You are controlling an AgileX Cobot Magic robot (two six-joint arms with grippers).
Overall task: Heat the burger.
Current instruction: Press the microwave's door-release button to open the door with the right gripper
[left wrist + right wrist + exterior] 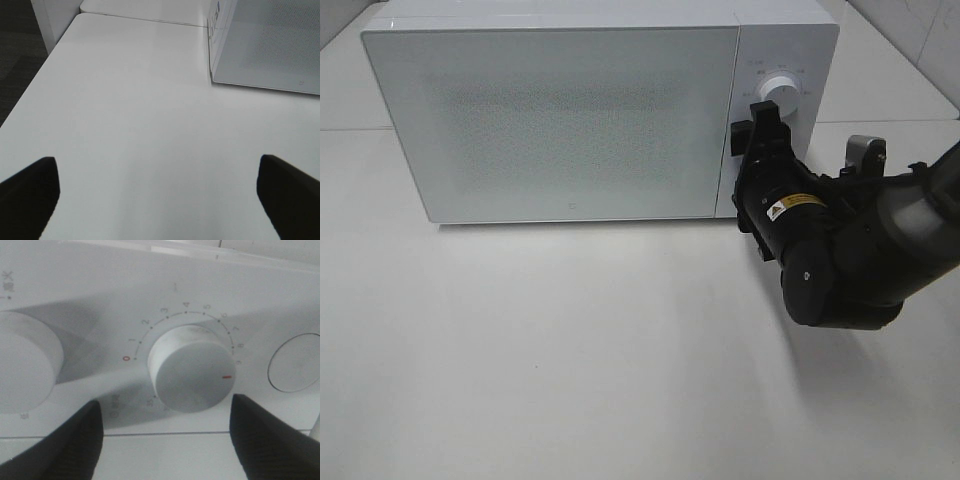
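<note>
The burger is out of view. A white microwave [570, 110] stands at the back of the table with its door shut, and its frosted door [270, 50] shows no contents. My right gripper [760, 128] points at the control panel, just below the upper dial [782, 92]. In the right wrist view my right gripper [166, 407] is open. Its dark fingers [75, 440] flank the timer knob [192, 369] without touching it, and the knob's red mark sits near the 9. My left gripper [157, 165] hangs wide open over bare table, holding nothing.
A second dial [25, 367] and a round button [297, 362] sit on either side of the timer knob. The white table [570, 350] spreads in front of the microwave. Its left edge drops to a dark floor [15, 60]. A tiled wall [920, 30] rises at the back right.
</note>
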